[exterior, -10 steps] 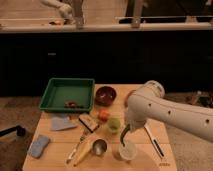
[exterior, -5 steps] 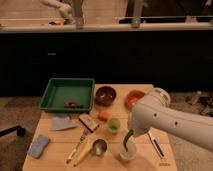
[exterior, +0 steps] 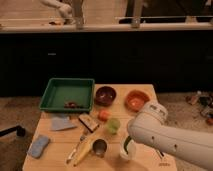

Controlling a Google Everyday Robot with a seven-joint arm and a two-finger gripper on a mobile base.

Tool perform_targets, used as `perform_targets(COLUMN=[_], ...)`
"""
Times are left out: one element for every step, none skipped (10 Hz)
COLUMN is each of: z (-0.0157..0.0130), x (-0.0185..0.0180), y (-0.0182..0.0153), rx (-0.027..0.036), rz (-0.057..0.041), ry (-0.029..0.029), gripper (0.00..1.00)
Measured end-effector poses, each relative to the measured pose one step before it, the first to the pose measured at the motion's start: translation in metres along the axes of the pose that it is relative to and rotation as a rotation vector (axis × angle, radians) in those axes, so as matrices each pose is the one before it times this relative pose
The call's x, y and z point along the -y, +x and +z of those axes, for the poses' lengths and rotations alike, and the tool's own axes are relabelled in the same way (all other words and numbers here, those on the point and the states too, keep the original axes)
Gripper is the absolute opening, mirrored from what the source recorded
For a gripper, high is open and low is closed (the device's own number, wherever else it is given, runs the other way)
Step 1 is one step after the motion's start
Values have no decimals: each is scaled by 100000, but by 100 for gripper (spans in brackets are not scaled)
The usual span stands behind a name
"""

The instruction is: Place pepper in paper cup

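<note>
The white paper cup (exterior: 128,153) stands near the table's front edge, just right of the steel cup (exterior: 99,147). The dark green pepper (exterior: 125,144) hangs curved at the cup's left rim, its lower end at or inside the cup's mouth. My gripper (exterior: 129,141) is at the lower left end of the big white arm (exterior: 167,139), directly over the paper cup and mostly hidden by the arm's housing. The pepper's upper end runs up into the gripper.
A green tray (exterior: 55,102) sits back left, with a dark red bowl (exterior: 105,95) and an orange bowl (exterior: 136,100) to its right. A light-green cup (exterior: 114,125), a brown block (exterior: 89,122), a banana (exterior: 84,151), a cloth (exterior: 62,123) and a blue sponge (exterior: 39,146) lie around.
The arm has swung a little toward the table's front edge. The pepper is still at the paper cup's mouth, and the arm now covers more of the table's front right side.
</note>
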Motion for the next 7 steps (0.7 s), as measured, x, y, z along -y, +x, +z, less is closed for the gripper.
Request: perform_targets(z=[-47, -5, 32, 98, 193, 249, 137], x=[-115, -142, -248, -283, -45, -185, -93], y=[-93, -160, -51, -51, -336, -254, -178], rx=[-1792, -3059, -3945, -3843, -4096, -3103, -1800], rz=[-199, -250, 89, 78, -1075, -1387, -916], ry=[1081, 1741, 1363, 593, 849, 51, -128], gripper=[0, 0, 0, 0, 0, 0, 0])
